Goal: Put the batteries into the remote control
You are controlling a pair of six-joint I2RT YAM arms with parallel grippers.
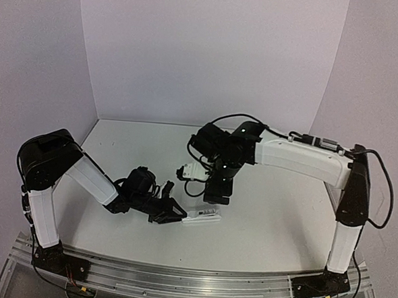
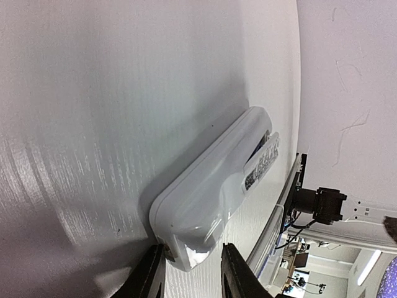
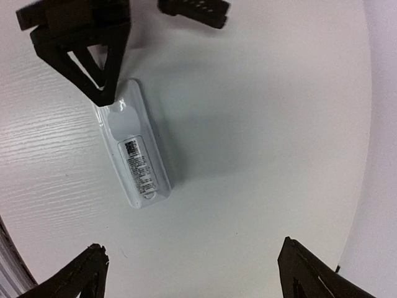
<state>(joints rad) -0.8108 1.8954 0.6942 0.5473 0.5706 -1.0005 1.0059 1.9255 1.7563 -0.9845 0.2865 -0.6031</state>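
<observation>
The remote control (image 1: 205,217) lies back-up on the white table, its printed label facing up (image 3: 133,152). My left gripper (image 1: 171,213) is shut on its near end, one finger (image 2: 152,273) against each side of that end (image 2: 217,186). My right gripper (image 3: 192,261) hangs open well above the table beside the remote's far end, with nothing between its fingers; from above it sits right behind the remote (image 1: 217,190). The left gripper (image 3: 99,62) also shows at the top left of the right wrist view. The batteries are not in view in any frame.
The white table (image 1: 282,222) has tall white walls at the back and on both sides. A metal rail (image 1: 191,280) with the two arm bases runs along the near edge. Cables hang off the right arm (image 1: 306,159).
</observation>
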